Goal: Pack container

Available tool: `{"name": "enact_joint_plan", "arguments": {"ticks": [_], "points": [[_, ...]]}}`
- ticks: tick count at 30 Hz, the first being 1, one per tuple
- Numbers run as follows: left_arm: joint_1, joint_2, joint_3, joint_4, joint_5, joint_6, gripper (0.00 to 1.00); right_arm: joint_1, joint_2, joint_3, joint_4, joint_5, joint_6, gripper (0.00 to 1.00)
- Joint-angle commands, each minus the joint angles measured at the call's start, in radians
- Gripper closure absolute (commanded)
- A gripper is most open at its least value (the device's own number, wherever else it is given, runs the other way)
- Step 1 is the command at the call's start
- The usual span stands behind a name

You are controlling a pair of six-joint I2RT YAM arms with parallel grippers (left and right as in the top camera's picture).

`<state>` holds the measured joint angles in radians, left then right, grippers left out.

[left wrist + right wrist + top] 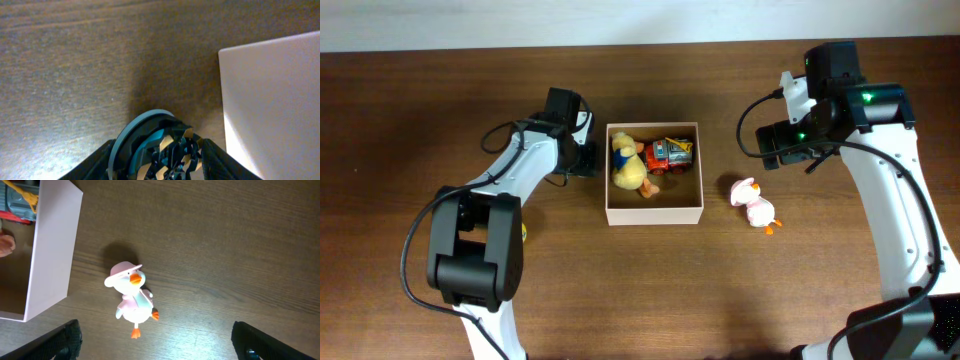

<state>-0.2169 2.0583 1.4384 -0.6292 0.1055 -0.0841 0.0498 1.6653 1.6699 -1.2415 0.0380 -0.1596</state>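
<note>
- Flanking a round blue object [145,132] beside the container [270,100], the left gripper [157,145] is half spread; whether it grips is unclear.
- Right gripper [155,330] spread wide, empty, above pink duck [131,300].

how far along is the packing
Done: a yellow duck and a red truck lie in the container. In hand: the left gripper brackets a round blue toy beside the container. Left: that toy, a yellow object and the pink duck on the table, near the open right gripper.
</note>
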Motion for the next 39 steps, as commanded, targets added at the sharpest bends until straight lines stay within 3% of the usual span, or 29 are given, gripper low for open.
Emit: {"name": "enact_joint_plan", "arguments": {"ticks": [1, 12, 28, 39], "points": [[0.002, -0.017, 0.053, -0.024, 0.011, 0.003, 0.47, -0.005, -0.004, 0.01, 0.0, 0.012, 0.008, 0.01], [0.002, -0.092, 0.096, -0.089, 0.009, 0.006, 0.47, -0.005, -0.004, 0.01, 0.0, 0.012, 0.008, 0.01], [-0.002, -0.389, 0.096, -0.281, 0.066, 0.005, 0.47, -0.005, -0.004, 0.01, 0.0, 0.012, 0.008, 0.01], [-0.155, -0.454, 0.096, -0.339, 0.093, 0.005, 0.48, -0.005, -0.004, 0.01, 0.0, 0.012, 0.008, 0.01]]}}
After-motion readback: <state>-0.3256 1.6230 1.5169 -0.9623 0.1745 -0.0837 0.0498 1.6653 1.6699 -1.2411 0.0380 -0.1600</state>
